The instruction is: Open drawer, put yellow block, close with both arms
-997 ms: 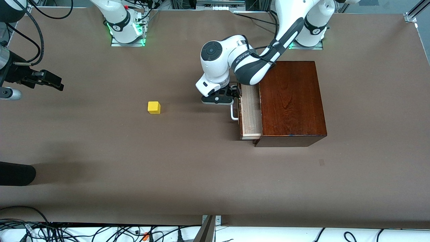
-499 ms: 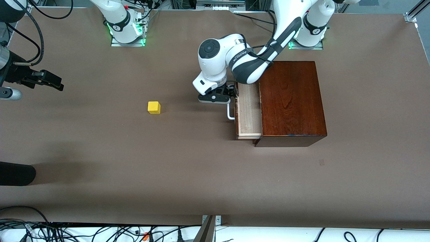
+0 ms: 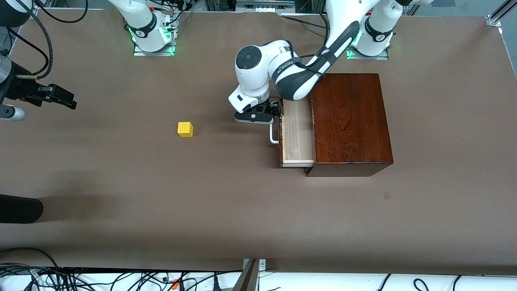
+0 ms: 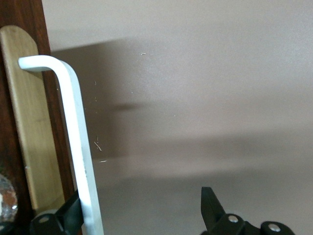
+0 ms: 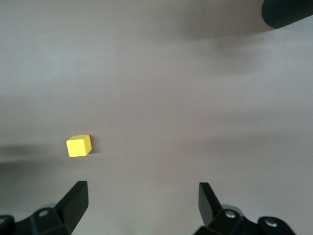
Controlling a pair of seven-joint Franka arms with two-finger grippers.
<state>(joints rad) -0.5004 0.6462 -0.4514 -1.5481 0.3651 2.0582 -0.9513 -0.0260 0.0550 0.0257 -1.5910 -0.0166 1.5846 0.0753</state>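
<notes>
The drawer (image 3: 298, 133) is pulled partly out of the dark mahogany box (image 3: 349, 121), with its pale wood tray showing. My left gripper (image 3: 264, 114) is at the white handle (image 3: 273, 135). In the left wrist view the left gripper (image 4: 142, 200) is open, and one finger (image 4: 68, 215) is hooked between the handle (image 4: 78, 142) and the drawer front (image 4: 29, 122). The yellow block (image 3: 185, 129) lies on the table toward the right arm's end. My right gripper (image 3: 54, 97) waits open in the air at that end; its wrist view (image 5: 142, 193) shows the block (image 5: 78, 145) below.
A black rounded object (image 3: 18, 208) lies at the table's edge at the right arm's end, nearer to the front camera; it also shows in the right wrist view (image 5: 288, 12). Cables run along the near edge (image 3: 121, 279). The arm bases stand along the back edge.
The drawer has slid farther out of the box toward the right arm's end. My left gripper moved with the handle. The right arm and the block have not moved.
</notes>
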